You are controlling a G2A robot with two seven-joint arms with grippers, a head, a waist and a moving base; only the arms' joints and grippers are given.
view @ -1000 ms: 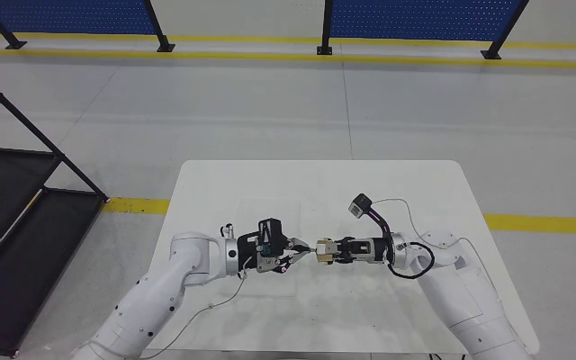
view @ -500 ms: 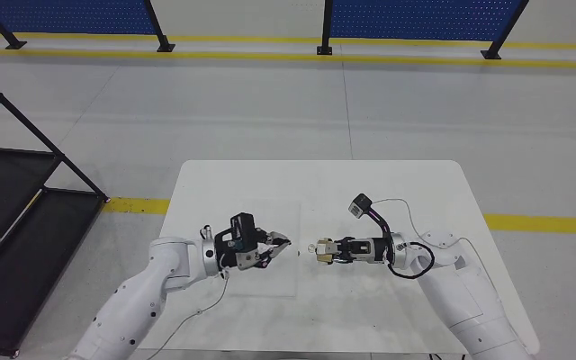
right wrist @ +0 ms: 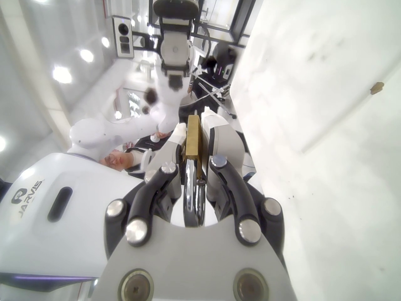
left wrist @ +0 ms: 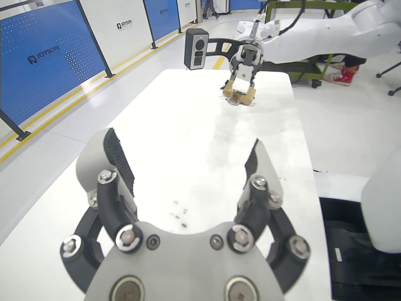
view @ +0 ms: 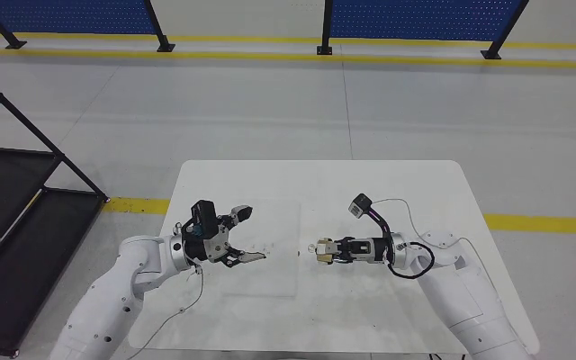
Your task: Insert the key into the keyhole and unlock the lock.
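The lock (right wrist: 192, 139) was yellow metal, like brass, and a bit dull. Its loop (right wrist: 191, 195) was shiny silver metal. The key (left wrist: 232, 100) looked like shiny silver metal too. The left claw (left wrist: 181, 139) had smooth white plastic fingers (left wrist: 91, 158) with rough black pads (left wrist: 118, 155). Its plate (left wrist: 188, 261) was dull grey metal with shiny screws (left wrist: 127, 238). The counter (left wrist: 175, 117) was white, smooth and a little glossy.

the left arm (view: 135, 270) stretches forward and inward, its left gripper (view: 252, 234) level, fingers (left wrist: 112, 151) spread wide with nothing between them. the right arm (view: 450, 279) extends inward, its right gripper (view: 326, 252) clamped on a brass padlock (right wrist: 192, 136). the two grippers face each other, well apart.
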